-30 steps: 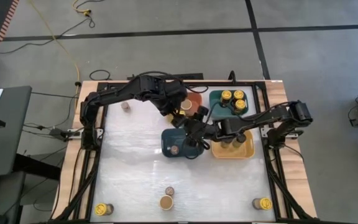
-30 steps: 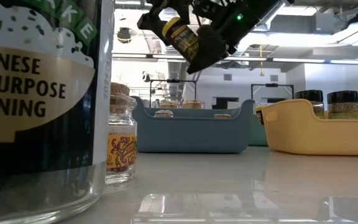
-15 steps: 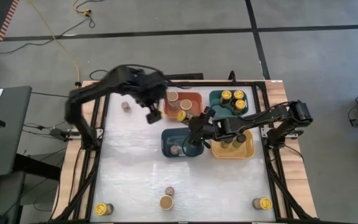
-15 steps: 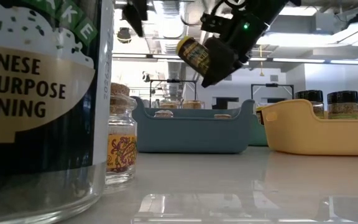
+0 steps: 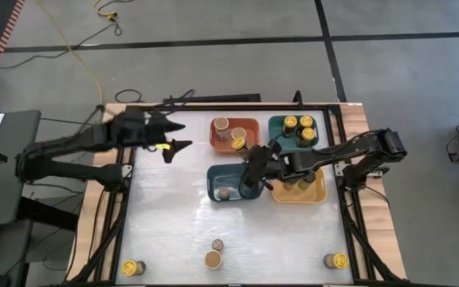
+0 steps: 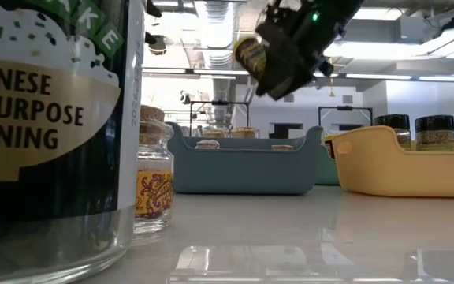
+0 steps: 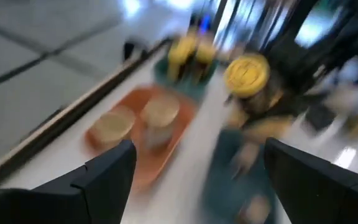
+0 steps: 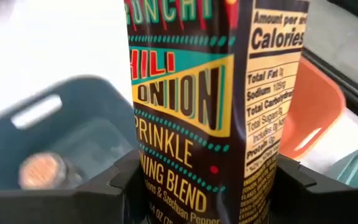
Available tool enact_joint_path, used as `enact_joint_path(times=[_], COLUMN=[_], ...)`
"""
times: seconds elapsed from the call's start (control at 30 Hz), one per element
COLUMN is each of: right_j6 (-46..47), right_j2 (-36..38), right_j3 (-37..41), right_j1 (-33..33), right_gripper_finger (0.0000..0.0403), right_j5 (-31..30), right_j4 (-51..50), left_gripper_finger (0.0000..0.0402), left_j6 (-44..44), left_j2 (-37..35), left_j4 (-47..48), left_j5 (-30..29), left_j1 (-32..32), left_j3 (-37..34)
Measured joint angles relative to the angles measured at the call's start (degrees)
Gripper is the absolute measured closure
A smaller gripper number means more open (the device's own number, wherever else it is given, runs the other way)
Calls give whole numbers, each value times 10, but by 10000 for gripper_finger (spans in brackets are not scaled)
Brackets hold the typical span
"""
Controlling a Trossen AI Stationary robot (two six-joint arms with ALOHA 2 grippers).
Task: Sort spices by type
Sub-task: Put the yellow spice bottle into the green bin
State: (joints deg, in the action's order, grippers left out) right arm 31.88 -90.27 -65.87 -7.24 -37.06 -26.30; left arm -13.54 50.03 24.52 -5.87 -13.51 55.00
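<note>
Near the tabletop's front edge four jars [image 5: 214, 258] wait unsorted. Mid-tabletop, the right gripper [image 5: 255, 170] has its jaws clenched on a yellow-lidded jar [image 6: 252, 54], carried above the blue bin [image 5: 216, 177]. It probably belongs in the teal bin [image 5: 276, 127] beside the back edge. The left gripper [image 5: 174, 145] hangs released near the back-left corner.

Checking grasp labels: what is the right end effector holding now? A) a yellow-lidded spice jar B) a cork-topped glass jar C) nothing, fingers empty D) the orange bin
A: the right end effector is clamped on a yellow-lidded spice jar with a chili onion label, lifted above the blue bin; the low view shows its yellow lid in the air.
</note>
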Motion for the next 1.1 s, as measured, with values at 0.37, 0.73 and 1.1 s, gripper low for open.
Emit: enact_joint_path(times=[0.37, 0.73, 1.1], right_j6=[-114, -139, -145], right_j2=[56, -29, -27], right_j3=[0, -1, 0], right_j1=[45, 52, 47], right_gripper_finger=[162, 160, 159], right_j5=[207, 370, 372], right_j4=[275, 501, 502], left_gripper_finger=[65, 65, 65], left_j6=[-116, -43, 28], left_j2=[-13, 44, 130], left_j4=[-504, -600, -599], left_j5=[38, 73, 75], left_j1=[63, 95, 118], left_j3=[-274, -245, -175])
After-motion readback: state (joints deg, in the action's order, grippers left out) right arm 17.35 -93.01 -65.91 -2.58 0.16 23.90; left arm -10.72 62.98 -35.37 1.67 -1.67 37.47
